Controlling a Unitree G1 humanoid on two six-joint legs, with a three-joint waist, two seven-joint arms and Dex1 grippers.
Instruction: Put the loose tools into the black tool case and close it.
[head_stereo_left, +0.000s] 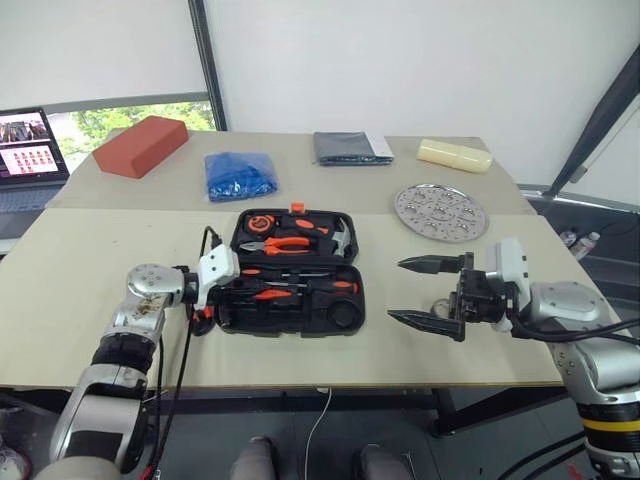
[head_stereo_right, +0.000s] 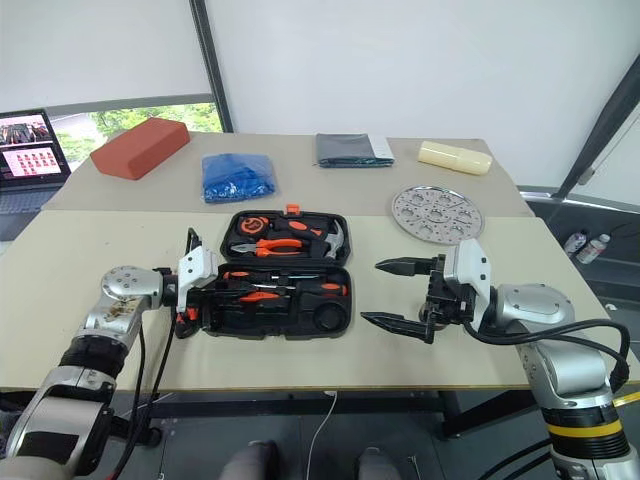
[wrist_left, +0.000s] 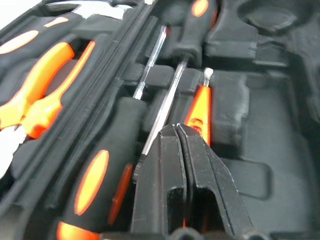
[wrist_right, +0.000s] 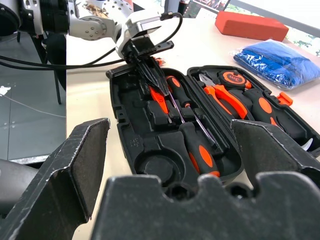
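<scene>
Your black tool case (head_stereo_left: 297, 272) lies open at the centre of the frame on the beige table (head_stereo_left: 90, 260), lid half toward the top, orange latch on its far edge. In the near half sit 2 orange-and-black screwdrivers (wrist_right: 192, 145) side by side, with the small orange tester screwdriver (wrist_left: 199, 109) beside them. Your left gripper (wrist_right: 155, 80) reaches into the case's left end with its fingers pressed together, tips right over the tester's handle; you cannot tell whether anything is pinched. Your right gripper (head_stereo_left: 432, 292) hovers right of the case, apart from it, fingers spread wide and holding nothing. The round perforated metal plate (head_stereo_left: 440, 211) lies at upper right.
</scene>
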